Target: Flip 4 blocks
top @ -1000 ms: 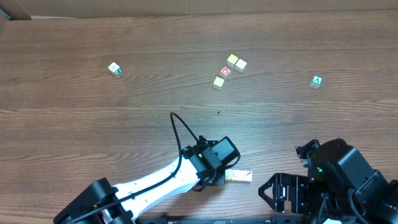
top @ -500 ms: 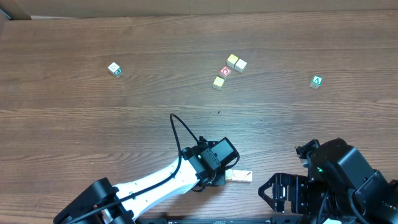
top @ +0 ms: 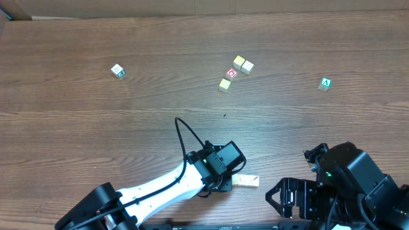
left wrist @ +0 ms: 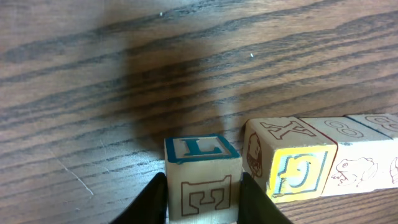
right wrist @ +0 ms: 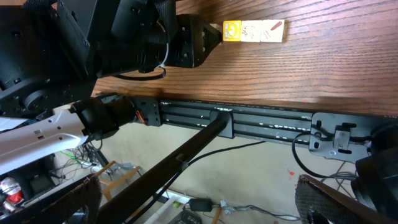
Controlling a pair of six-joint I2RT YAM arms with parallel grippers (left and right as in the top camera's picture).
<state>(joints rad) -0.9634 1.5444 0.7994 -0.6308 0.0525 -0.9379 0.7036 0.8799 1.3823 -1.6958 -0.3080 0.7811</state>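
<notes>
Four pale wooden blocks [top: 245, 181] lie in a row near the table's front edge, also seen in the right wrist view as the row [right wrist: 254, 31]. In the left wrist view the leftmost block [left wrist: 200, 149] shows a blue L on top and a brown E toward me. It stands on the table with my left gripper [left wrist: 202, 185] opening at its two sides. Beside it is a yellow-faced block [left wrist: 292, 168], then a cream block [left wrist: 354, 158]. My right gripper [right wrist: 199, 208] hangs open near the table's front edge, holding nothing.
Far across the table lie a white cube with a green mark [top: 117, 70], a red-circle cube [top: 231, 73] with yellow neighbours [top: 238, 61], and a green "A" cube [top: 326, 83]. The right arm's base [top: 345, 185] sits at the front right. The front edge [right wrist: 249, 102] is close to the row.
</notes>
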